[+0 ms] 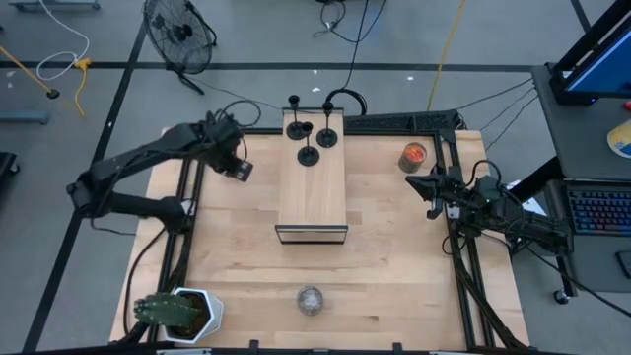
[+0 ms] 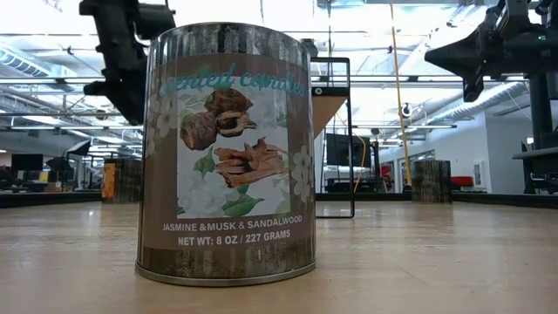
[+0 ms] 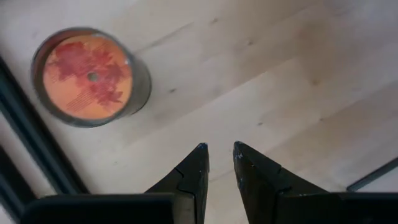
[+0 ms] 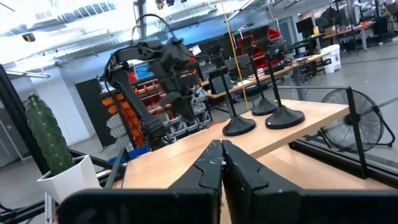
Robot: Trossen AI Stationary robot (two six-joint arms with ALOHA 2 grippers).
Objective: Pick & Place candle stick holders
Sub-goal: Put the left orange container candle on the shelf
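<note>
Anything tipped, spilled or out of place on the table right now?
Nothing stands out. The three candle stick holders stand upright on the wooden box, and the jar sits upright beside the right tool. No spills.

black candle stick holders (image 1: 308,138), pale wooden table (image 1: 394,256), orange-topped jar (image 3: 88,76)

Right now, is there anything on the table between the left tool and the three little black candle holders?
No. In the high view, only bare table top and the wooden box's edge separate the left tool from the candle stick holders standing on it.
</note>
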